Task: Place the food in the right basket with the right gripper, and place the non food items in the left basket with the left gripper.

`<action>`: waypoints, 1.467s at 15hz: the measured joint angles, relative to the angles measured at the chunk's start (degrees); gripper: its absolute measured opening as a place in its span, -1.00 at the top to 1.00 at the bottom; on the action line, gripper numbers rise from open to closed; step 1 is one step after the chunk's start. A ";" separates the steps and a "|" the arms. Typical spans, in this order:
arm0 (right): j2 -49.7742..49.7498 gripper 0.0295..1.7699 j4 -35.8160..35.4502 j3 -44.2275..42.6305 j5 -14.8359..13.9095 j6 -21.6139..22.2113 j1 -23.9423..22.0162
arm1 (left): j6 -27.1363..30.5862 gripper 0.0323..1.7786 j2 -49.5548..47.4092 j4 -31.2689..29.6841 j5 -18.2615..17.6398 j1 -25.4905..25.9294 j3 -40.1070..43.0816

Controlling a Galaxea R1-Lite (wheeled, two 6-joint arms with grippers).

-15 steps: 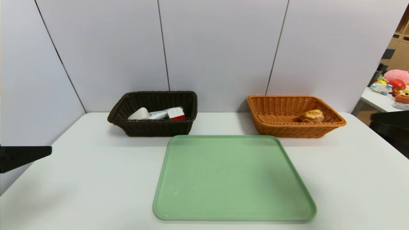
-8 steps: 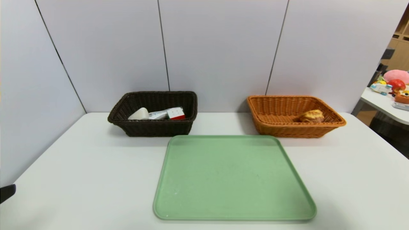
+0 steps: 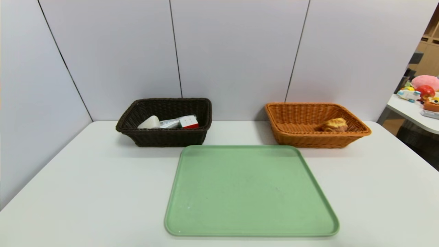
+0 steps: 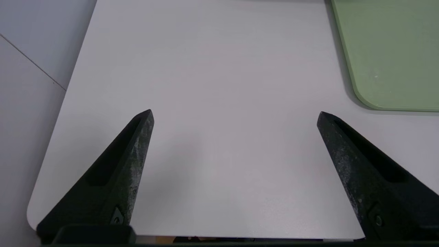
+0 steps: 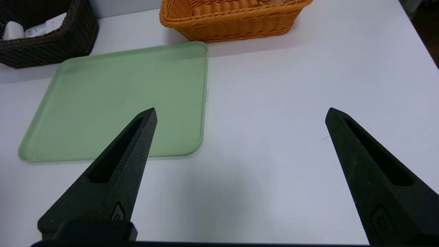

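Inside 1 dark basket (image 3: 168,138) sit 3 items; 1 pastry (image 3: 334,125) sits in orange basket (image 3: 317,140).

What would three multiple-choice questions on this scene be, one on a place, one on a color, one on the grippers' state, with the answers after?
1. Where is the bread-like item?
A) On the green tray
B) In the orange-brown basket
C) In the dark basket

2. What color is the tray?
A) Green
B) Blue
C) Red

3. How are the two grippers?
A) Both shut
B) One open, one shut
C) Both open

Answers:
1. B: the bread-like item lies inside the orange-brown basket, in its right part.
2. A: the tray shows plain green in all three views.
3. C: the left gripper and right gripper, each over the white table, have fingers wide apart with nothing between.
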 joint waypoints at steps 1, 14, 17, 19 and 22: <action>-1.66 -0.91 0.02 1.06 0.27 -0.02 0.09 | 0.01 -0.90 -1.66 0.17 -1.18 0.73 0.65; -16.79 -0.91 0.90 8.94 1.90 -4.08 0.26 | 4.22 -0.90 -18.10 -0.11 -7.23 8.23 10.35; -21.18 -0.91 -1.33 12.63 1.43 -4.63 0.26 | 4.28 -0.90 -20.26 -2.04 -7.08 8.33 13.90; -23.26 -0.91 -3.01 14.75 1.05 -5.01 0.37 | 4.43 -0.90 -20.98 -6.23 -7.11 8.39 16.08; -25.99 -0.91 -10.67 20.16 0.63 -5.40 0.57 | 6.07 -0.90 -22.47 -14.63 -6.56 8.28 22.25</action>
